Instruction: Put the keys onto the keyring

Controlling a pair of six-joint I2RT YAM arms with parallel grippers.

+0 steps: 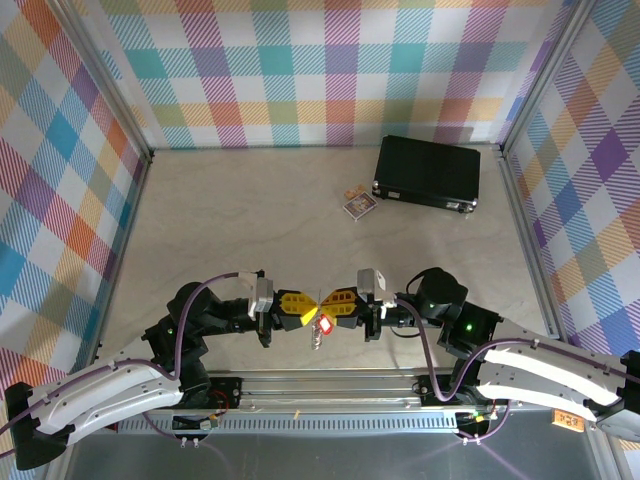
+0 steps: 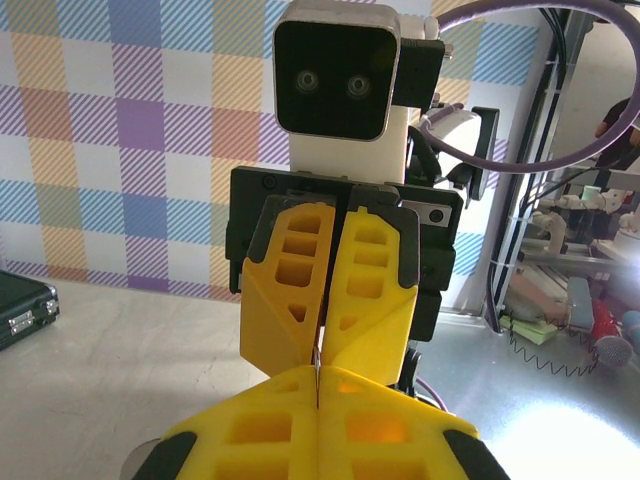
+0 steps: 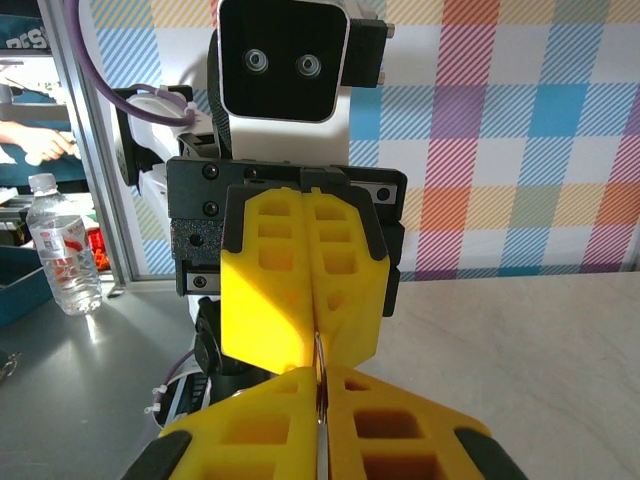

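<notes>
The left claw (image 2: 317, 380) is clenched, its two yellow ribbed fingers pressed flat together, and the right claw (image 3: 322, 378) is clenched in the same way. The two are held tip to tip above the near edge of the table, the left one reaching in from the left and the right one from the right.

A thin grey-silver metal keyring (image 3: 321, 392) is gripped between both pairs of fingers. In the right wrist view it is seen edge-on as a narrow bright line running through the seam of each claw. Its oval outline cannot be made out from any angle.

In the top view, a small red-headed key (image 1: 323, 325) is seen just below the meeting fingertips, on their near side. A short knobbly silvery chain (image 1: 317, 342) is seen hanging beneath it. Whether the key is already threaded on the loop cannot be told.

Well apart from the claws, towards the far right of the pale beige table (image 1: 230, 220), a black rectangular case with metal edging (image 1: 427, 172) is laid flat. A small printed card packet (image 1: 359, 204) is placed just to its left. The table is enclosed by pastel checked walls (image 1: 300, 60).
</notes>
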